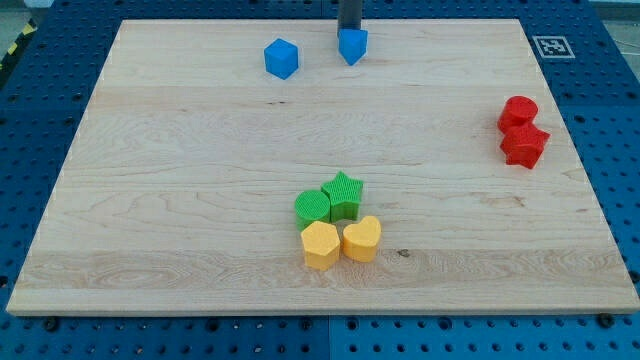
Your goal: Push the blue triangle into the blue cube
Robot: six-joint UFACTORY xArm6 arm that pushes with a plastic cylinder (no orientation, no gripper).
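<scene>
Looking at the view's top edge, you see the rod come down from above w/ my tip right at the back of the blue triangle, touching it or nearly so; the block's upper edge hides the very end, so you can't tell exact contact. No hand on this rig, just the straight dark rod, so nothing is held.

Blue triangle sits near the top of the bench, slightly right of centre, directly below the tip in the view. Blue cube lies to its left, near but apart, w/ a clear strip of wood between them, and a touch lower in the view.

Elsewhere on the bench:
- Red pair at the view's right: a red cylinder above a red star-like block, touching.
- Cluster at centre-bottom: green cylinder-ish block and green star side by side, w/ a yellow hexagon-ish block and yellow heart just below them, all four packed together.

Small black-and-white marker at the bench's top right corner. Blue pegboard surrounds the bench.
</scene>
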